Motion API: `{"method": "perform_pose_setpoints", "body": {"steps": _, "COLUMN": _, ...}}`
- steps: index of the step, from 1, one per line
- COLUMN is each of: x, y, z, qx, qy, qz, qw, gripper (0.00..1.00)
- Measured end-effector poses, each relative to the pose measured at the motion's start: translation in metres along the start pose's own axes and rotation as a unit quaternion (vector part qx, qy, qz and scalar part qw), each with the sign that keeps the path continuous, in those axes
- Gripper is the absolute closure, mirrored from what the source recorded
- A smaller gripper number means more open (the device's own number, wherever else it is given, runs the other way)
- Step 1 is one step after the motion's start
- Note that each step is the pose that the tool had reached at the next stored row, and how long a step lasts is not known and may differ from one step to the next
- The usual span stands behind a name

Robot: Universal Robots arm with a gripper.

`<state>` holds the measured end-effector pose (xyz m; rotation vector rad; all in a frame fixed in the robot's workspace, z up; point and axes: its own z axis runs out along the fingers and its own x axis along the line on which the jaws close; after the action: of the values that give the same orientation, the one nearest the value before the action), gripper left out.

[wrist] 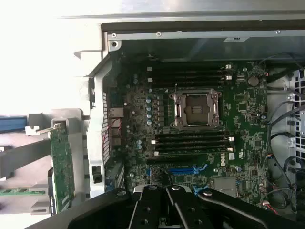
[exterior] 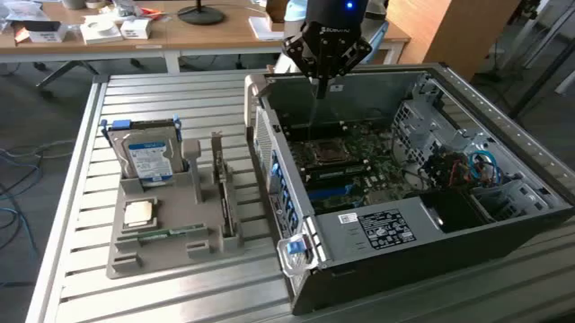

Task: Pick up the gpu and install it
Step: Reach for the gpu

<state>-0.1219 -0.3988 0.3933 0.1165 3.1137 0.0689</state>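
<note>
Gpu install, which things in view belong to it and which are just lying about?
Job: gpu, standing in the grey holder; gripper, shut, above the open computer case; motherboard.
Lying about: hard drive; memory stick; processor chip.

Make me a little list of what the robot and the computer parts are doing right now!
gripper: shut, holding nothing, hanging above the open computer case
gpu: standing on its edge in the grey holder, outside the case, not touched
hard drive: upright in the same holder
motherboard: in view inside the case
job so far: gpu not yet picked up
</note>
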Motion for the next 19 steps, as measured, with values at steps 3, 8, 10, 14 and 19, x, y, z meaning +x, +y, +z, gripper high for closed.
{"method": "perform_pose_setpoints", "body": {"steps": 3, "x": 0.0, "y": 0.0, "z": 0.0, "qx": 0.0, "qy": 0.0, "qz": 0.0, "qw": 1.0, "gripper": 0.89}}
{"method": "perform_pose_setpoints", "body": {"steps": 8, "x": 0.0, "y": 0.0, "z": 0.0, "qx": 0.0, "qy": 0.0, "qz": 0.0, "qw": 1.0, "gripper": 0.89}}
{"method": "perform_pose_setpoints", "body": {"steps": 10, "x": 0.0, "y": 0.0, "z": 0.0, "qx": 0.0, "qy": 0.0, "qz": 0.0, "qw": 1.0, "gripper": 0.89}}
{"method": "perform_pose_setpoints", "body": {"steps": 14, "x": 0.0011, "y": -0.0001, "z": 0.0001, "qx": -0.0001, "qy": -0.0001, "qz": 0.0, "qw": 1.0, "gripper": 0.89}}
{"method": "perform_pose_setpoints", "body": {"steps": 19, "x": 0.0094, "y": -0.0007, "z": 0.0, "qx": 0.0, "qy": 0.0, "qz": 0.0, "qw": 1.0, "gripper": 0.89}}
